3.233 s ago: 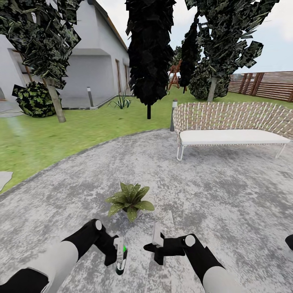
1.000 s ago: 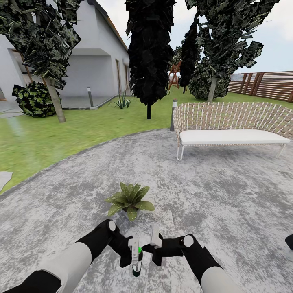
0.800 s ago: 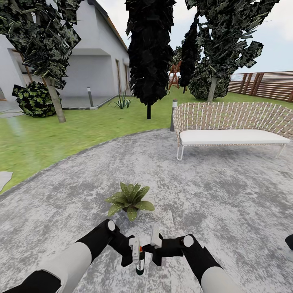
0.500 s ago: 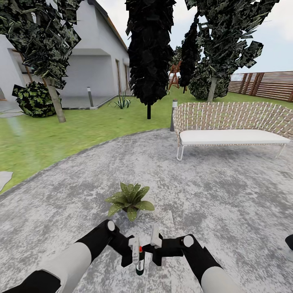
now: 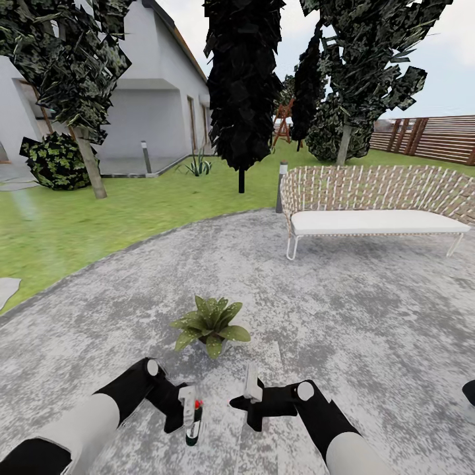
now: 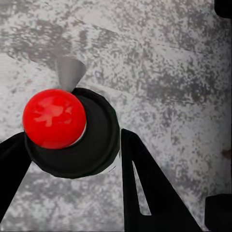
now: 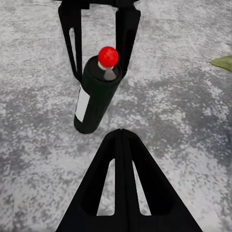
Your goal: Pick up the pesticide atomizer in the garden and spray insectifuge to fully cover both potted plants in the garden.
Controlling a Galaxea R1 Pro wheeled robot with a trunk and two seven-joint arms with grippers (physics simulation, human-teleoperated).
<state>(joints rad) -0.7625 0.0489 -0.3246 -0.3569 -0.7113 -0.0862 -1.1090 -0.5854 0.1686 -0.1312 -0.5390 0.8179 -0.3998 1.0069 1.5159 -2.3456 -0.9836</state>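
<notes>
My left gripper (image 5: 190, 410) is shut on the pesticide atomizer (image 5: 193, 424), a slim dark bottle with a white label and a red top, held low over the grey patio. In the left wrist view the red top (image 6: 54, 118) sits between the black fingers (image 6: 145, 188). My right gripper (image 5: 251, 386) is shut and empty, a little to the atomizer's right. The right wrist view looks past its closed tips (image 7: 121, 140) at the atomizer (image 7: 95, 96). One potted plant (image 5: 210, 324) with speckled green leaves stands on the patio just ahead of both grippers.
A wicker bench (image 5: 376, 204) with a white cushion stands at the patio's far right. Lawn (image 5: 79, 224), trees, a white house (image 5: 145, 112) and a brown slatted fence (image 5: 429, 138) lie beyond. A pale stepping stone (image 5: 5, 289) shows at the left edge.
My left arm has swung to the left with the atomizer, away from the right gripper it was next to. The right arm and the plant have not moved.
</notes>
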